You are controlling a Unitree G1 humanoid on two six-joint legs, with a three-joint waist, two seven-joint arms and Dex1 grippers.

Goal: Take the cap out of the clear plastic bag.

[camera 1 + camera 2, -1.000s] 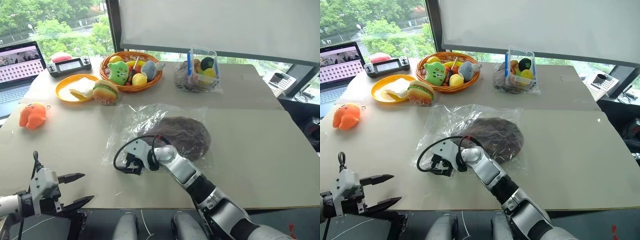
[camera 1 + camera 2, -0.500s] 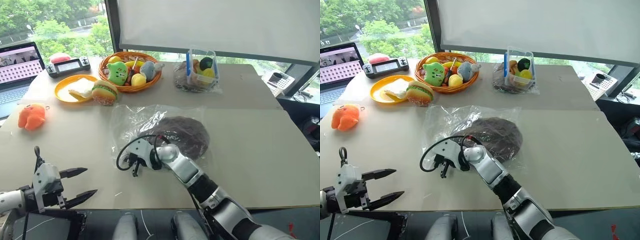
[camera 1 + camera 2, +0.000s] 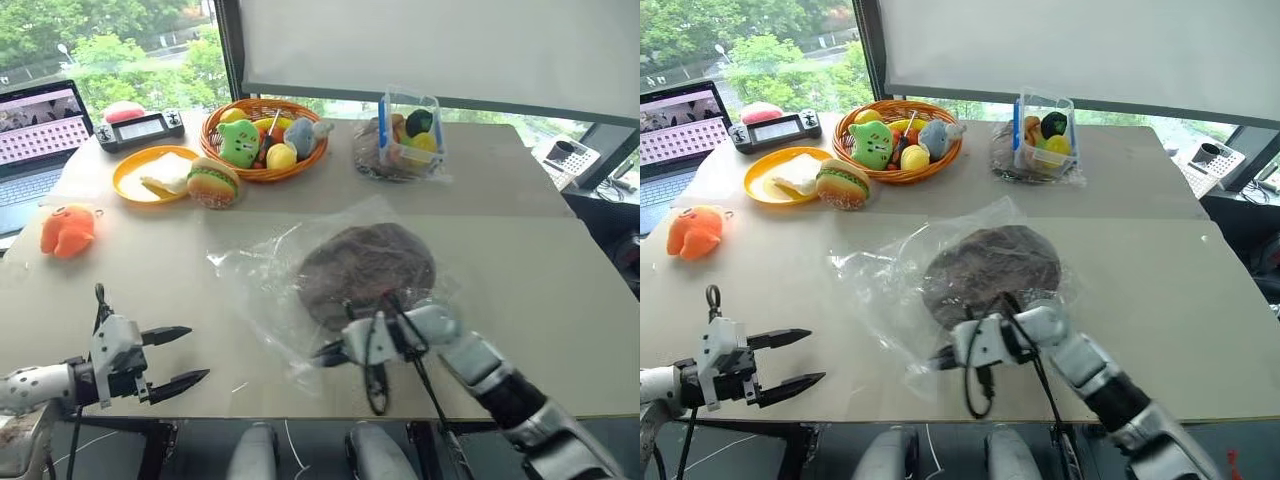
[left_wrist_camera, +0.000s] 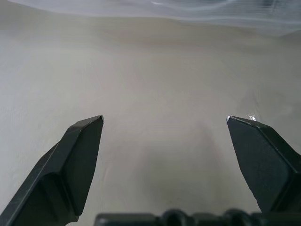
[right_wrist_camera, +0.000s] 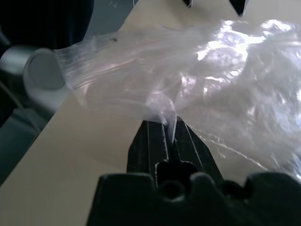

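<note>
The right claw (image 5: 170, 134) pinches the near edge of the clear plastic bag (image 3: 270, 290) — the cap (image 3: 365, 268) inside, mid-surface (image 3: 540, 280) — while the left claw (image 3: 185, 355) gapes empty nearby.

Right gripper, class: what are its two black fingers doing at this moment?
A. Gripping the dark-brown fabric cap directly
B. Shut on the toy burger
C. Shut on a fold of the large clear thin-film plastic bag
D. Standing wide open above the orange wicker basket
C: the right gripper is shut, with film of the large clear thin-film plastic bag pinched between its fingers.
</note>
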